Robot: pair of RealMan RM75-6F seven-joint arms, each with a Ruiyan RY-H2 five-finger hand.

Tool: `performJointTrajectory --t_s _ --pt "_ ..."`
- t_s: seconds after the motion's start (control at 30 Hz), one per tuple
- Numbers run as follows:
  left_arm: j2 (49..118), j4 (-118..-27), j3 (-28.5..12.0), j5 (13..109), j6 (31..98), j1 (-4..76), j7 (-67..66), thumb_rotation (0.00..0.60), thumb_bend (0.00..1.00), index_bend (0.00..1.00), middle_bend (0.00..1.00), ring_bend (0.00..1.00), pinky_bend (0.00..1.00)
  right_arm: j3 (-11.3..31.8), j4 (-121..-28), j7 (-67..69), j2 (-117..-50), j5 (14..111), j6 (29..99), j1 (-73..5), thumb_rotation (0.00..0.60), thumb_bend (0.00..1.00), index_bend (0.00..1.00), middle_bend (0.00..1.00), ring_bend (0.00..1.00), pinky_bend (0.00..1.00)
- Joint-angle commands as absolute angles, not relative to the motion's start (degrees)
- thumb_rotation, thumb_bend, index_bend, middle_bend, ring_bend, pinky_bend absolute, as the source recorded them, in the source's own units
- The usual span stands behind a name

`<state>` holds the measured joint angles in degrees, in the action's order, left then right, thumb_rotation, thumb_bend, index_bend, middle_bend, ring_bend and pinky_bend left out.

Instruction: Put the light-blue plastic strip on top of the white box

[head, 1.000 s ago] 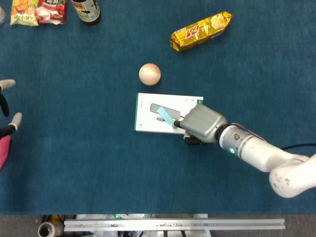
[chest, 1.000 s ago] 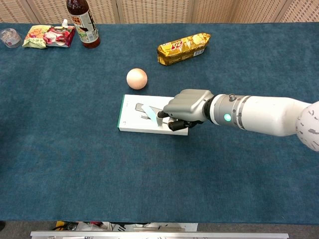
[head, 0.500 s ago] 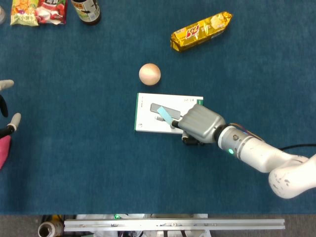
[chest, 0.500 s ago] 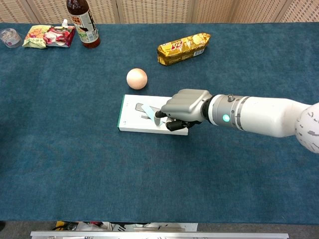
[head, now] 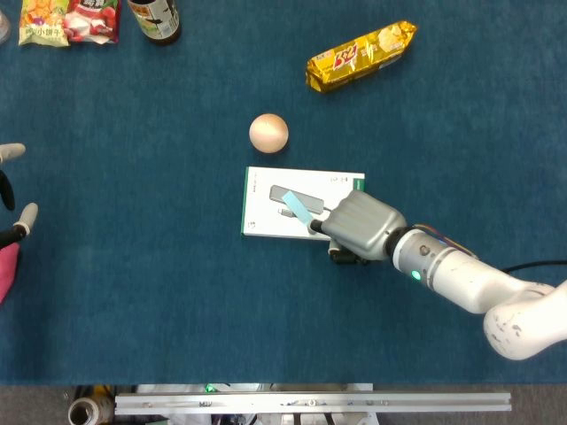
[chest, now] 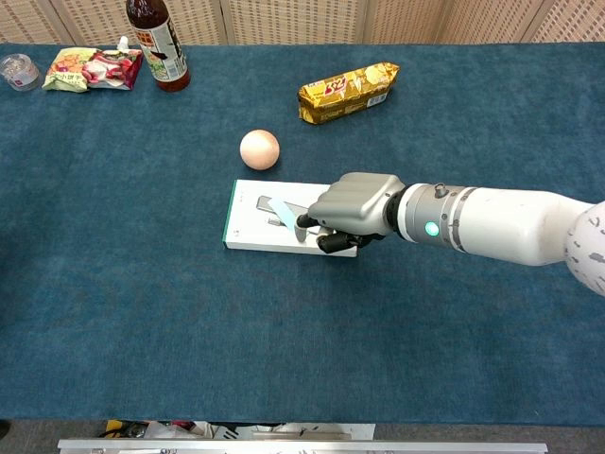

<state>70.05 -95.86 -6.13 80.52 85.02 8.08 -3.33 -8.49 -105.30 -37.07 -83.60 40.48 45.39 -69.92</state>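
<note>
Light-blue plastic strip pinched in right hand's fingers, over white box

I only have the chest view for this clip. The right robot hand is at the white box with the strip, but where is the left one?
Observer: The head view shows the left robot hand at the frame's left edge, fingers apart, holding nothing.
Operator: Anything beside it?
Observer: A pink object just nearer the robot, cut off by the frame; I cannot tell what it is.
Operator: The right robot hand hides the box's right end from me.
Observer: From above, the white box shows a green edge at that end's far corner, beyond the right robot hand pinching the light-blue plastic strip.
</note>
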Motion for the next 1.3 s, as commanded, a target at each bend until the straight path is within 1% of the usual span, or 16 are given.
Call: performJointTrajectory --t_s 0.03,0.5,1.07,1.3 --pt "70.03 -95.88 -6.16 80.59 85.06 8.07 -3.30 0.600 0.24 0.27 0.67 0.70 0.82 -8.03 -105.71 -36.41 -82.99 41.27 45.85 -69.46 0.000 1.00 0.25 1.00 1.00 1.00" --pt "69.87 -96.14 -6.18 80.65 85.05 7.92 -3.26 0.600 0.24 0.27 0.67 0.70 0.82 -8.26 -103.98 -36.81 -83.43 39.78 44.73 -69.50 0.000 1.00 0.25 1.00 1.00 1.00" --pt "69.96 -96.74 -6.07 80.79 84.72 8.01 -3.81 0.600 0.24 0.27 0.67 0.70 0.82 -9.37 -105.33 -37.53 -82.36 39.73 45.87 -68.65 0.000 1.00 0.25 1.00 1.00 1.00" --pt "69.77 -96.80 -6.10 80.73 84.97 7.79 -3.64 0.600 0.24 0.26 0.67 0.70 0.82 -9.04 -105.78 -37.40 -82.20 40.06 46.00 -68.43 0.000 1.00 0.25 1.00 1.00 1.00"
